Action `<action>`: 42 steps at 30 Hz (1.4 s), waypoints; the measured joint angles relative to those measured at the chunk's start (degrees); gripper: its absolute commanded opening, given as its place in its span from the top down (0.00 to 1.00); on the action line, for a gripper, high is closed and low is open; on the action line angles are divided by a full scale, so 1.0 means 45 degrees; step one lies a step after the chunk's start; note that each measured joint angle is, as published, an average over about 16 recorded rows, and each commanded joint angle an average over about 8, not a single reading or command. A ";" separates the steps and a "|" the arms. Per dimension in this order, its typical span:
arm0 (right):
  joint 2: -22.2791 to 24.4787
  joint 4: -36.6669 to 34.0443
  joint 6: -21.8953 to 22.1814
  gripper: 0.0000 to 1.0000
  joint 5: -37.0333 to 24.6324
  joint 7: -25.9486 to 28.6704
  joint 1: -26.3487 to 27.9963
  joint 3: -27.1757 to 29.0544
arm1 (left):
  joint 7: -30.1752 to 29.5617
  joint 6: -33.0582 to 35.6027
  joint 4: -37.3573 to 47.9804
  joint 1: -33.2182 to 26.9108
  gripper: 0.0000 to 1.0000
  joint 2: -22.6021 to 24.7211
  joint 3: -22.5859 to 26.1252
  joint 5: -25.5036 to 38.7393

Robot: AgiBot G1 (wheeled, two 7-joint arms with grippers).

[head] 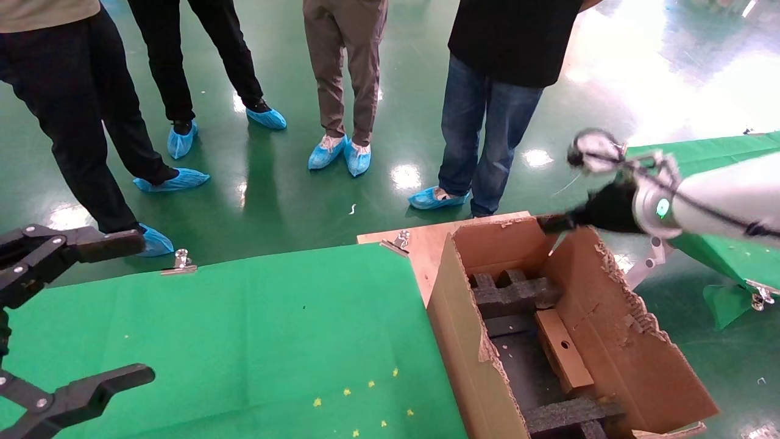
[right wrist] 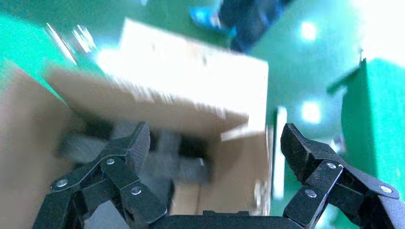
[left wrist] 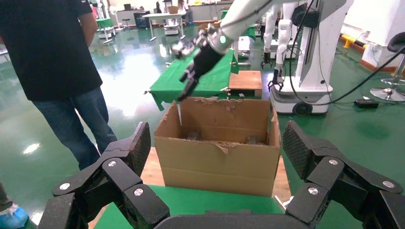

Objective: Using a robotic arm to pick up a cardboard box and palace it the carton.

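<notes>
Cardboard box [head: 563,350] half-hidden inside carton [head: 615,341]

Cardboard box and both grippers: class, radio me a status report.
Right gripper open, empty, above the carton's far edge. Left gripper open, parked over the green table. Cardboard box lies inside carton, among foam inserts. Nothing in the way.

The carton [head: 609,341] stands right of the desk [head: 256,341], touching its edge. The cardboard box [head: 563,350] lies inside it between foam inserts [head: 515,296]. Four people [head: 353,73] stand behind.
</notes>
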 measured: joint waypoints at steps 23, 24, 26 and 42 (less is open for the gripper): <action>0.0566 0.1278 -0.0476 0.00 0.2022 -0.2053 0.1105 0.1335 | 0.0002 -0.0003 0.0004 0.0002 0.00 -0.0002 0.0000 -0.0006; 0.0547 0.1265 -0.0557 0.00 0.2127 -0.2193 0.0996 0.1467 | 0.0002 -0.0003 0.0004 0.0002 0.00 -0.0002 0.0000 -0.0006; 0.0503 0.1240 -0.0747 0.00 0.2388 -0.2532 0.0746 0.1782 | 0.0002 -0.0003 0.0004 0.0002 0.00 -0.0002 0.0000 -0.0006; 0.0000 0.1006 -0.3114 0.00 0.5889 -0.6907 -0.2202 0.5803 | 0.0003 -0.0003 0.0006 0.0001 0.00 -0.0003 0.0002 -0.0007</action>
